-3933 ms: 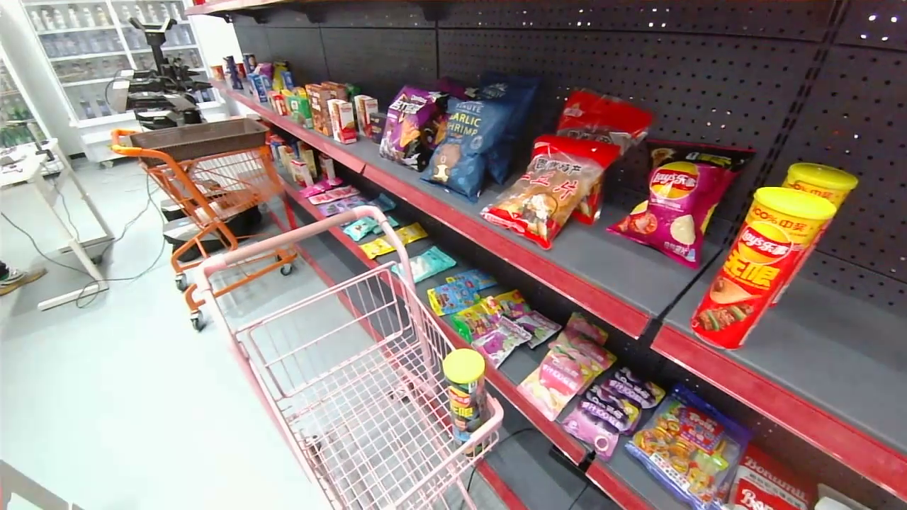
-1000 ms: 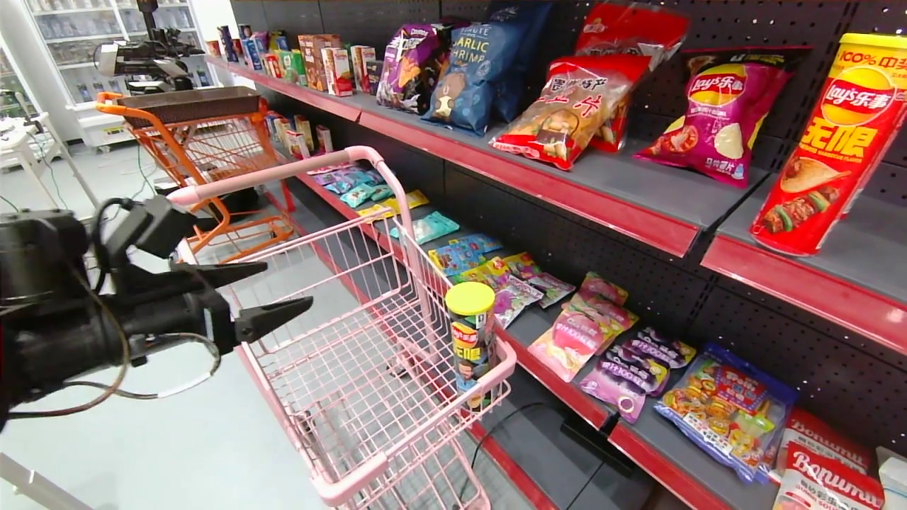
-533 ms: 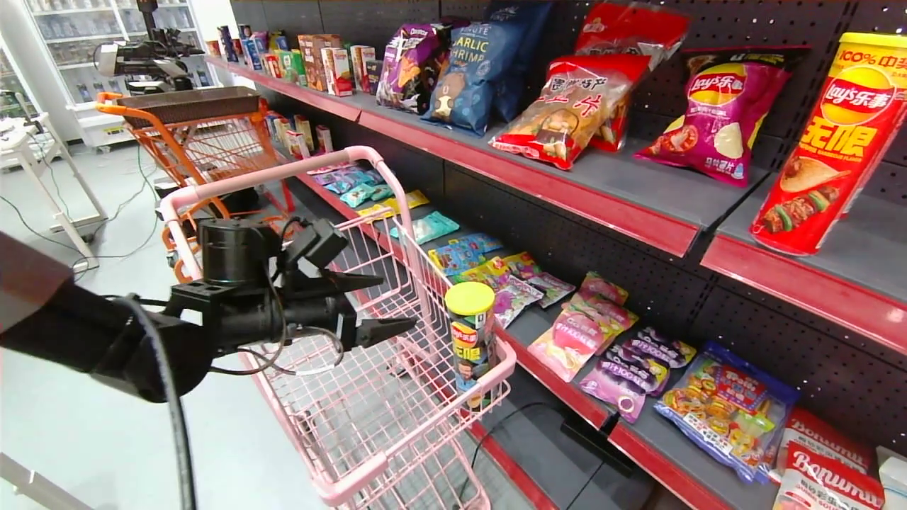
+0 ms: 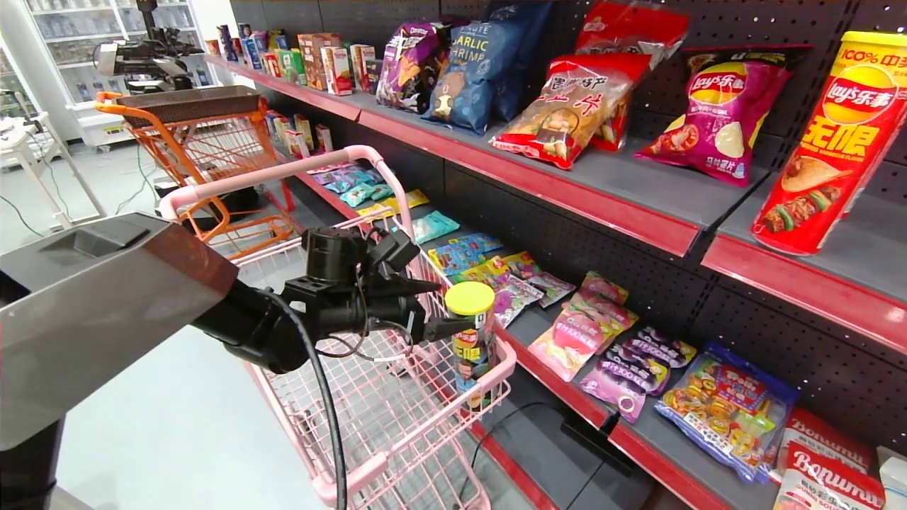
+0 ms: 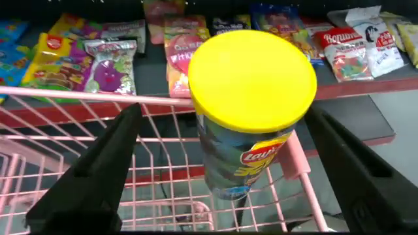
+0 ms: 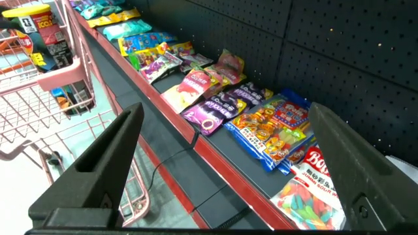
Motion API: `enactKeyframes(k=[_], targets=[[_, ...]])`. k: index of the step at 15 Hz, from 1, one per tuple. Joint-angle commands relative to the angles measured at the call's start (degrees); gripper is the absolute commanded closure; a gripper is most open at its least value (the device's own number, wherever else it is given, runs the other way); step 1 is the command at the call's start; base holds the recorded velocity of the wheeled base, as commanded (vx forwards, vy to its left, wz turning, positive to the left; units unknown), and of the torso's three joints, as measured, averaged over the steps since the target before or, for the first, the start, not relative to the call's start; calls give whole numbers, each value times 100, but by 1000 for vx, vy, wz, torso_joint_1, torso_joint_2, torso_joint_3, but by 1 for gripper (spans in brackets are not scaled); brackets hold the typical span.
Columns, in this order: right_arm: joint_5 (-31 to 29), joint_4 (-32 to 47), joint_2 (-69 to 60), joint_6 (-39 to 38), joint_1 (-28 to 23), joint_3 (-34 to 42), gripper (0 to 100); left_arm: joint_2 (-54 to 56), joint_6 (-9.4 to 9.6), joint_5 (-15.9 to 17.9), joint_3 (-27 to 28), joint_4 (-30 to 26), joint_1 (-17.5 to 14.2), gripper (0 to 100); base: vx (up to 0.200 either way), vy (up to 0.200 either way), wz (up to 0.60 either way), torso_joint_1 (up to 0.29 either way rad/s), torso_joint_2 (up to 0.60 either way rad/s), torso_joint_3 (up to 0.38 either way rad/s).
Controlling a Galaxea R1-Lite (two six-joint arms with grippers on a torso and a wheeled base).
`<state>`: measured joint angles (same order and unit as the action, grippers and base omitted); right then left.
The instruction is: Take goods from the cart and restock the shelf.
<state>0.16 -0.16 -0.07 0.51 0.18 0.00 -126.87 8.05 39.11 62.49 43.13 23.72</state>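
Chip can (image 4: 473, 347), yellow-lidded and upright with its long axis vertical, stands in the corner of the pink cart (image 4: 386, 464) nearest the shelf (image 4: 545, 185). To its left, the left gripper (image 4: 455, 304) is level with the can's top, jaws spread apart with one finger on either side just below the lid and a gap showing on both. This arm is clearly the nearer one, and a plain squeeze should take the can. Farther right, the right gripper (image 6: 225, 114) hangs by the lower shelf with jaws likewise apart, well away from the can.
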Motion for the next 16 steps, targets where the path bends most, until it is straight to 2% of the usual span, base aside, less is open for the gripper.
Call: enactKeyframes(k=[1, 5, 12, 15, 16], targets=[[2, -2, 7, 2, -1, 0, 0, -224, -14, -8, 97, 20, 45, 0, 0, 0, 0, 0, 0, 0], [2, -2, 7, 10, -1, 0, 0, -497, -22, -26, 308, 29, 89, 0, 0, 0, 0, 0, 0, 0], [2, -2, 7, 10, 8, 0, 0, -840, -304, -219, 861, 20, 282, 0, 0, 0, 0, 0, 0, 0], [2, -2, 7, 10, 8, 0, 0, -857, -321, -325, 897, 29, 335, 0, 0, 0, 0, 0, 0, 0], [2, -2, 7, 10, -1, 0, 0, -857, -321, -334, 870, 29, 335, 100, 0, 0, 0, 0, 0, 0]])
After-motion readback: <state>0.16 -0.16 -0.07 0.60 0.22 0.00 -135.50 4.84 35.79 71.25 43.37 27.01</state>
